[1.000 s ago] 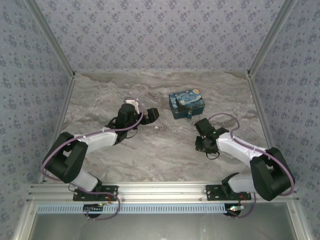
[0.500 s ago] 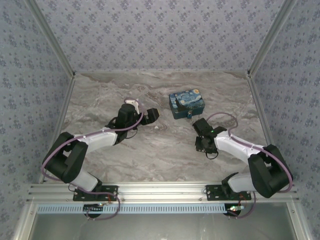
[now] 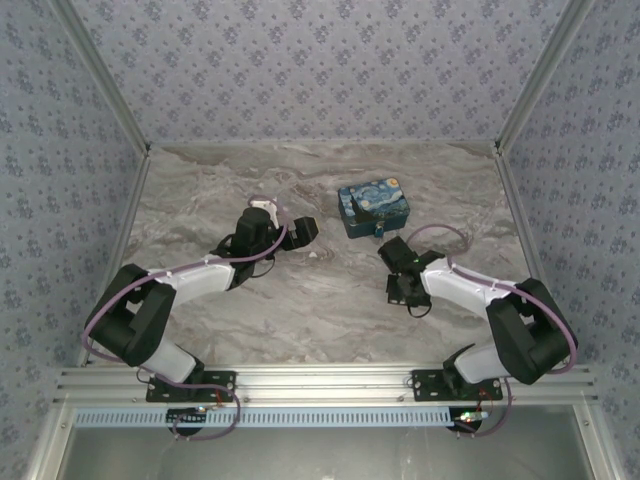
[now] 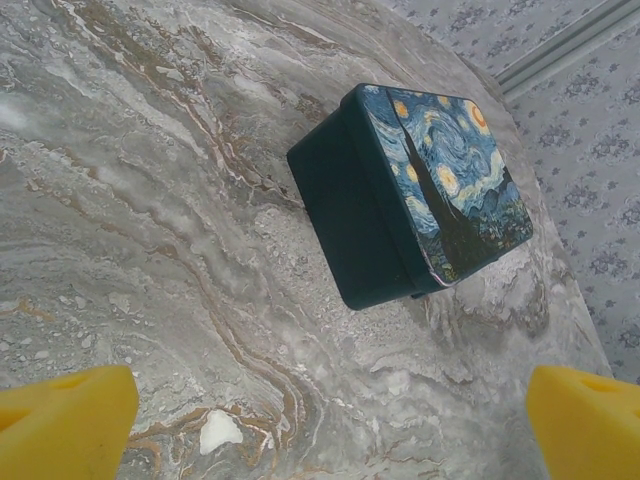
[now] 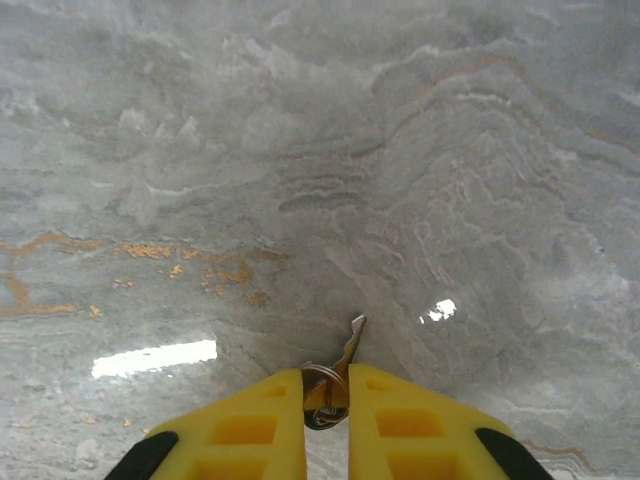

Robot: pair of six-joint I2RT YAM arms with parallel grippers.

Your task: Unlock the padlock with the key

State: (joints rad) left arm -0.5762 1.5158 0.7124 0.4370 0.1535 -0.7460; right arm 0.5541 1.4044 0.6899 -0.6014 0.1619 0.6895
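Note:
My right gripper (image 5: 326, 385) is shut on the key (image 5: 350, 345), with its yellow fingers (image 5: 250, 420) pinching the key's head and ring. The thin toothed blade sticks out forward, just above the marble table (image 5: 300, 150). From above, my right gripper (image 3: 392, 252) sits just in front of the starry-night box (image 3: 373, 208). The padlock (image 3: 380, 231) is a tiny blue speck at the box's near edge. My left gripper (image 3: 305, 230) stands open to the left of the box (image 4: 420, 190), with nothing between its yellow fingertips (image 4: 60, 425).
Patterned walls with metal corner posts (image 3: 520, 100) close in the table on three sides. Bare marble lies between the two arms and behind the box. A purple cable (image 3: 440, 232) loops over the right wrist.
The right gripper's fingers have closed in on the key. The right arm has shifted a little left and toward the box. The left arm has not moved.

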